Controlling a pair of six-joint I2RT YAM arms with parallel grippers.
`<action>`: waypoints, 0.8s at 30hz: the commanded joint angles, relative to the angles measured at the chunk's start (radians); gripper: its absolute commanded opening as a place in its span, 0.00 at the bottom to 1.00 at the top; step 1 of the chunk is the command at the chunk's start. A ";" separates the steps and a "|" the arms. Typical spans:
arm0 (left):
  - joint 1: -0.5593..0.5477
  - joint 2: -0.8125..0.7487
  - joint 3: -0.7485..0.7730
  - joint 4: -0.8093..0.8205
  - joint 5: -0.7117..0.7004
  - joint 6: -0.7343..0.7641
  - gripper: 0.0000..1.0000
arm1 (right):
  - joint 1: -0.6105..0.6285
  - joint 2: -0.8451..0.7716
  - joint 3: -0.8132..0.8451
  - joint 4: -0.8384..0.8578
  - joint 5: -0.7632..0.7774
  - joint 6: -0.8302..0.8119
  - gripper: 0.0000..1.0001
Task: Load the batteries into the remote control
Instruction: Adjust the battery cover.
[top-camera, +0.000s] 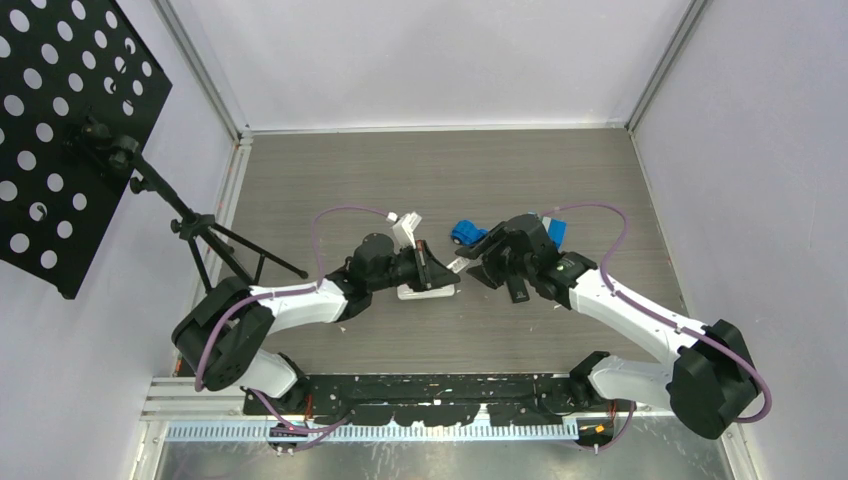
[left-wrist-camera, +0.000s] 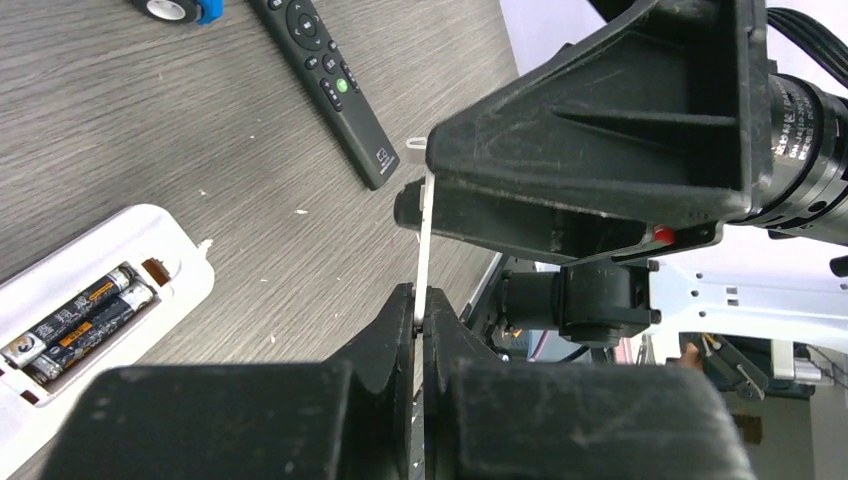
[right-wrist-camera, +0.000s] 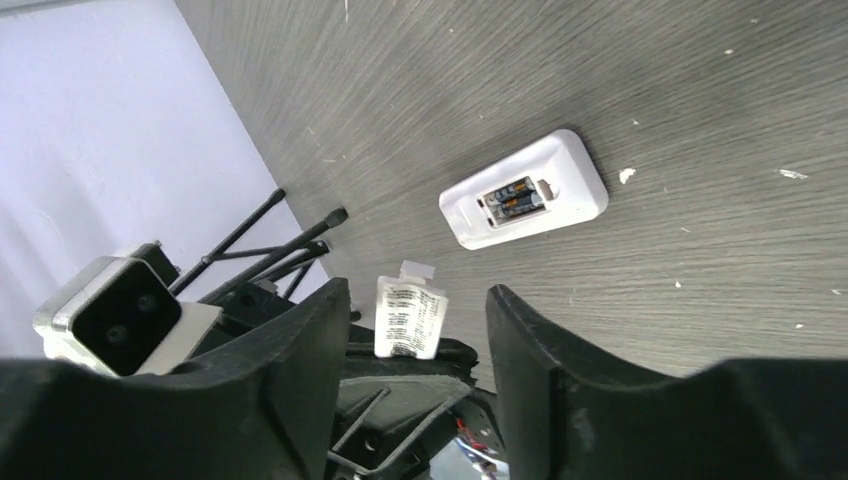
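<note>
The white remote (top-camera: 425, 292) lies back-up on the table with its compartment open. Two dark batteries (left-wrist-camera: 80, 320) sit side by side in it; they also show in the right wrist view (right-wrist-camera: 512, 197). No orange-red battery is in view. My left gripper (left-wrist-camera: 418, 310) is shut on a thin white plastic cover piece (left-wrist-camera: 424, 240) and holds it edge-up above the table. My right gripper (right-wrist-camera: 418, 295) is open, its fingers on either side of that labelled cover piece (right-wrist-camera: 408, 318) without touching it. The two grippers meet nose to nose in the top view (top-camera: 460, 265).
A black remote (left-wrist-camera: 325, 75) lies buttons-up beyond the white one. A blue toy car (top-camera: 465, 234) sits behind the grippers. A tripod (top-camera: 190, 225) with a black perforated board stands at the left wall.
</note>
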 joint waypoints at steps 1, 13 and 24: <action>0.011 -0.041 0.063 -0.011 0.072 0.084 0.00 | -0.003 -0.068 -0.018 0.045 -0.028 -0.120 0.71; 0.208 -0.046 0.164 -0.138 0.690 0.042 0.00 | -0.061 -0.305 -0.037 0.116 -0.416 -0.690 0.85; 0.221 -0.096 0.205 -0.358 0.812 0.175 0.00 | -0.061 -0.240 0.036 0.103 -0.511 -0.840 0.61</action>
